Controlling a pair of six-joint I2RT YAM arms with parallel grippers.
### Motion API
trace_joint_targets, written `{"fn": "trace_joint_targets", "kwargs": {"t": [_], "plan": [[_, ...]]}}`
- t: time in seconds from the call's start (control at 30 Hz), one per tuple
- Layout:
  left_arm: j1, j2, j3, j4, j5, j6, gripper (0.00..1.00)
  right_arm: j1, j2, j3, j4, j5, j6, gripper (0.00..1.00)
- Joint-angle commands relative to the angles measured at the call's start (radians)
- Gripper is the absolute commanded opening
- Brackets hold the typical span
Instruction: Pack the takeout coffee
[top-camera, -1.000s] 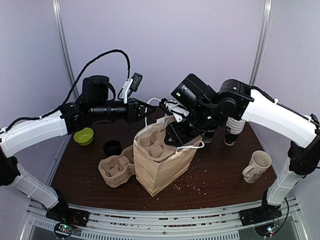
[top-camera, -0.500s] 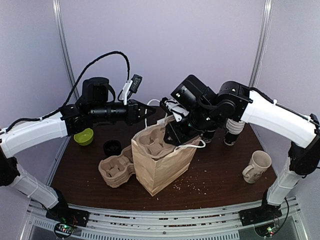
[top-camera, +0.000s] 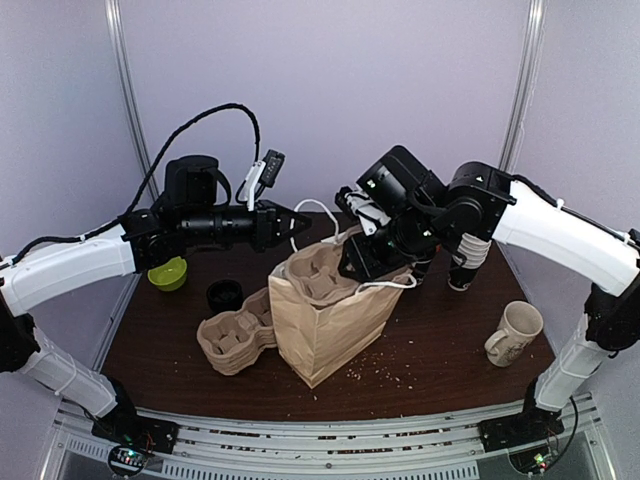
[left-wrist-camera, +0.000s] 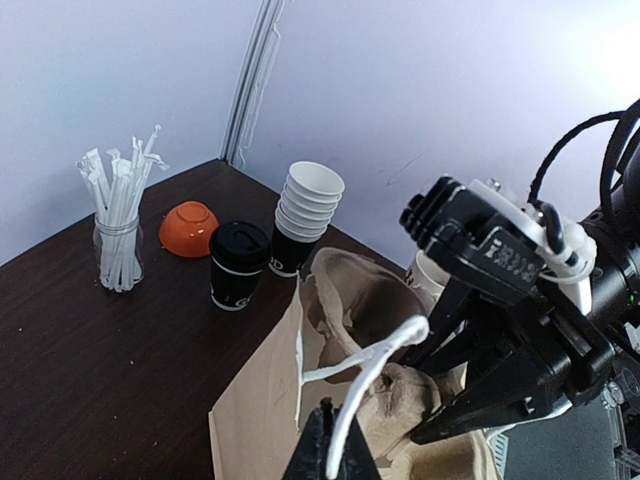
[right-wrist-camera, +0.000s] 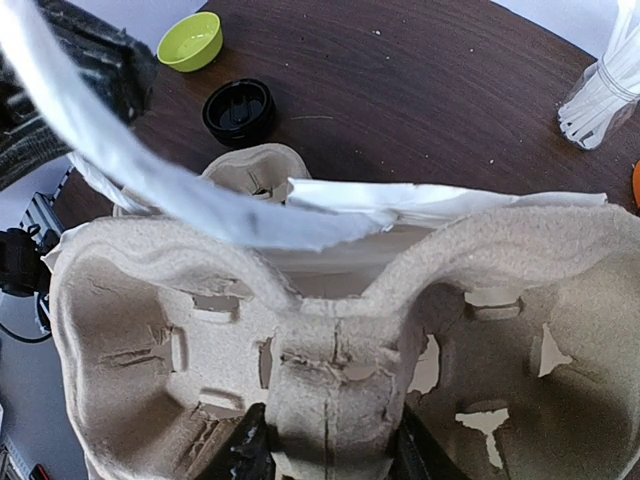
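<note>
The takeout coffee (left-wrist-camera: 238, 265), a black lidded cup with white print, stands on the table behind the brown paper bag (top-camera: 325, 335); the top view mostly hides it behind my right arm. My left gripper (top-camera: 300, 217) is shut on the bag's white handle (left-wrist-camera: 372, 362) and holds it up. My right gripper (right-wrist-camera: 328, 445) is shut on the centre post of a cardboard cup carrier (right-wrist-camera: 330, 320), which sits in the mouth of the bag (left-wrist-camera: 255, 420). The carrier (top-camera: 318, 275) still stands above the bag's rim.
A stack of cardboard carriers (top-camera: 235, 340) lies left of the bag, with a black lid (top-camera: 225, 294) and green bowl (top-camera: 168, 272) behind it. Stacked paper cups (left-wrist-camera: 305, 215), an orange bowl (left-wrist-camera: 190, 228) and a jar of straws (left-wrist-camera: 118, 240) stand at the back. A cream mug (top-camera: 512, 333) sits at the right.
My right gripper and the carrier have shifted a little to the right, and the bag's top has moved with them. The left gripper keeps its hold on the handle.
</note>
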Motion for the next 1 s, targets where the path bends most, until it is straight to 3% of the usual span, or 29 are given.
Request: {"fn": "trace_joint_targets", "kwargs": {"t": [0.0, 0.97], "plan": [[-0.004, -0.013, -0.007, 0.065, 0.004, 0.01, 0.0, -0.014, -0.049, -0.014, 0.006, 0.007, 0.021, 0.36], [-0.004, 0.005, 0.01, 0.061, 0.006, 0.005, 0.0, -0.021, -0.003, -0.033, -0.046, -0.019, -0.04, 0.36]]}}
